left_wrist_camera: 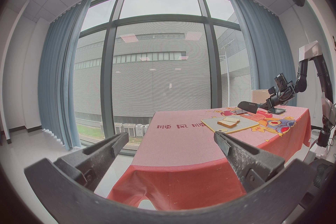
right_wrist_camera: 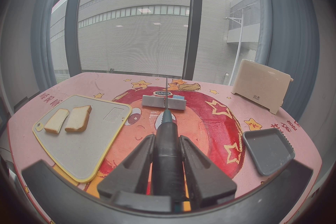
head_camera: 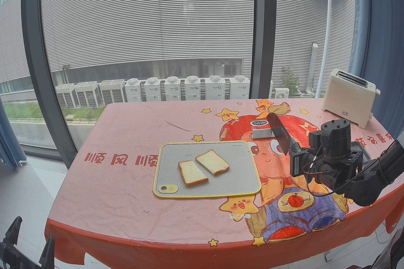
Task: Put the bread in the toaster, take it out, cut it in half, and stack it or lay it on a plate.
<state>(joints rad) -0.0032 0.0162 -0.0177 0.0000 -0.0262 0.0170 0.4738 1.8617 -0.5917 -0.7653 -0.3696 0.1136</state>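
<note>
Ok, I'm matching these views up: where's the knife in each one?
Head view: knife raised right of the cutting board.
Left wrist view: knife beyond the cutting board.
Right wrist view: knife in the right gripper, blade edge-on.
Shared landmark: the cutting board.

Two bread halves (head_camera: 192,172) flat, side by side on grey yellow-rimmed cutting board (head_camera: 235,181), cream toaster (head_camera: 349,96) upright far right, black knife (head_camera: 280,133) raised right of board, grey plate (right_wrist_camera: 268,151) near right edge

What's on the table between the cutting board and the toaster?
A small grey knife stand, the held knife pointing toward it, in the right wrist view.
</note>
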